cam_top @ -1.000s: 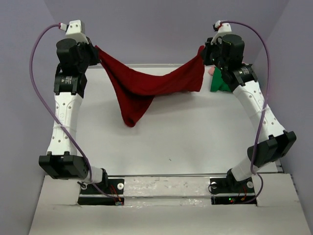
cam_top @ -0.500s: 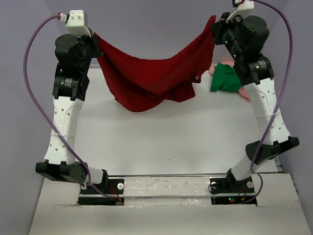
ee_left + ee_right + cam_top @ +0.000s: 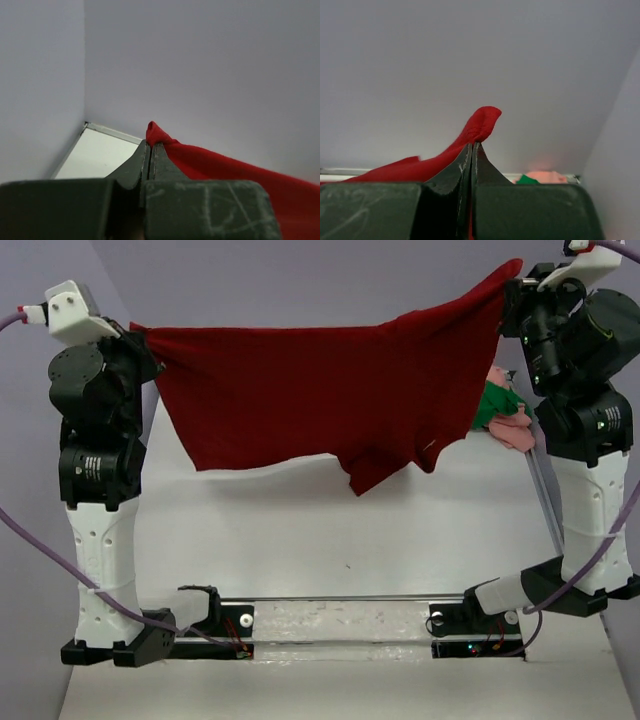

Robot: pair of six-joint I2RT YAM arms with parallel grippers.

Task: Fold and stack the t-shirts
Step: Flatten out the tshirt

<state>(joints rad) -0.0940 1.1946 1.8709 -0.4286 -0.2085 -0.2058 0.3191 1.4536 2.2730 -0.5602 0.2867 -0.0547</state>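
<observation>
The dark red t-shirt (image 3: 320, 390) hangs stretched wide in the air between both grippers, high above the table. My left gripper (image 3: 140, 335) is shut on its left corner, which pokes out past the tips in the left wrist view (image 3: 157, 132). My right gripper (image 3: 512, 275) is shut on its right corner, seen in the right wrist view (image 3: 480, 125). The green t-shirt (image 3: 488, 405) and the salmon pink t-shirt (image 3: 515, 428) lie bunched at the table's far right, partly hidden behind the red shirt; both also show in the right wrist view, the green one (image 3: 526, 179) beside the pink one (image 3: 547, 176).
The white table (image 3: 330, 530) lies below the hanging shirt. Grey walls close in the back and both sides. The arm bases sit on a rail (image 3: 340, 618) at the near edge.
Both arms have risen and spread apart. The red shirt went from a sagging drape to a wide, nearly taut sheet, lifted off the table.
</observation>
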